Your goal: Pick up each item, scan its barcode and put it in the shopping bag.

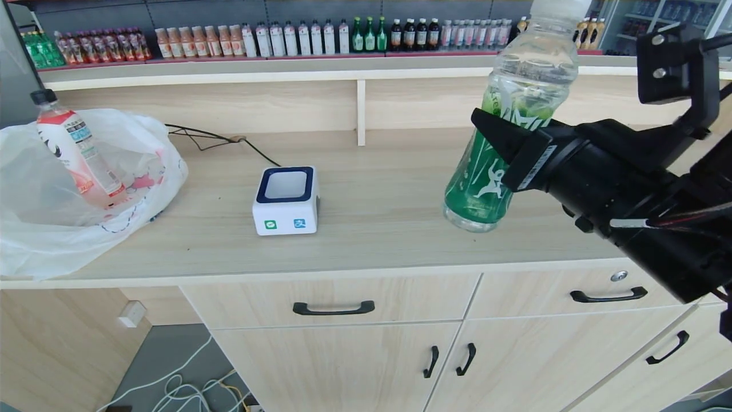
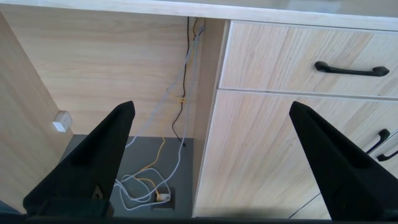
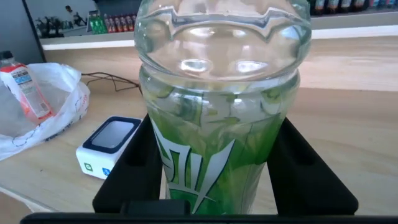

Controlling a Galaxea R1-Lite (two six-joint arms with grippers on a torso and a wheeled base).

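Bottle (image 1: 480,183), green, hangs tilted above the desk (image 1: 377,194) right of the scanner (image 1: 285,200) — right gripper (image 1: 506,146), jaws clenched round its middle, likely leaving the label free to scan; left gripper (image 2: 211,162) sits low, jaws released; pink bottle (image 1: 74,151) leans in the shopping bag (image 1: 34,217).
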